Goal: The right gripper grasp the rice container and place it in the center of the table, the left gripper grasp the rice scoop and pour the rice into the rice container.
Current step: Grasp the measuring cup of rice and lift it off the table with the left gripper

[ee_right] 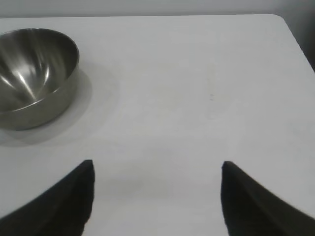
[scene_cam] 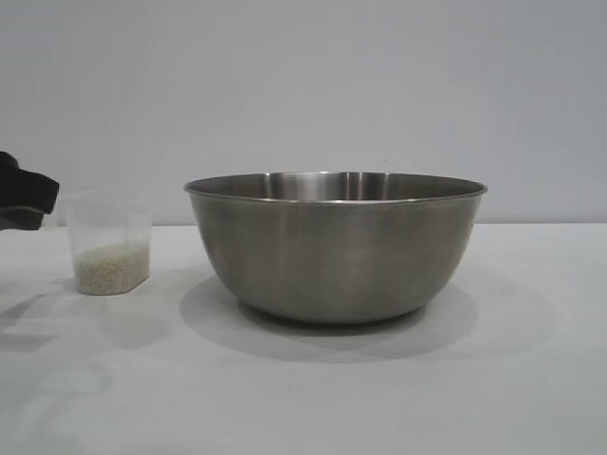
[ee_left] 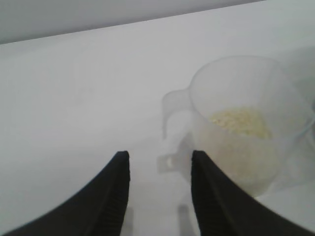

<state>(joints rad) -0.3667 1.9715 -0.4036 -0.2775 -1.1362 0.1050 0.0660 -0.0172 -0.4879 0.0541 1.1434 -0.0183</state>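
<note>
- Centrally, the rice container (scene_cam: 337, 246), a large steel bowl, stood upright on the white table (scene_cam: 303, 398), and no rice showed inside it in the right wrist view.
- To its left, standing apart from it, was the rice scoop (scene_cam: 109, 243), a small clear plastic cup, upright on the table.
- White rice (scene_cam: 112, 266) filled the bottom part of the scoop.
- At the far left edge, the left gripper (scene_cam: 28, 201) reached in just beside the scoop.
- Its two black fingers (ee_left: 115, 196) stood partly apart; the scoop's side handle (ee_left: 173, 110) pointed toward the gap between them, and nothing was clamped.
- The right gripper (ee_right: 157, 196) hung with its fingers spread wide over bare table, well apart from the bowl, gripping nothing.
</note>
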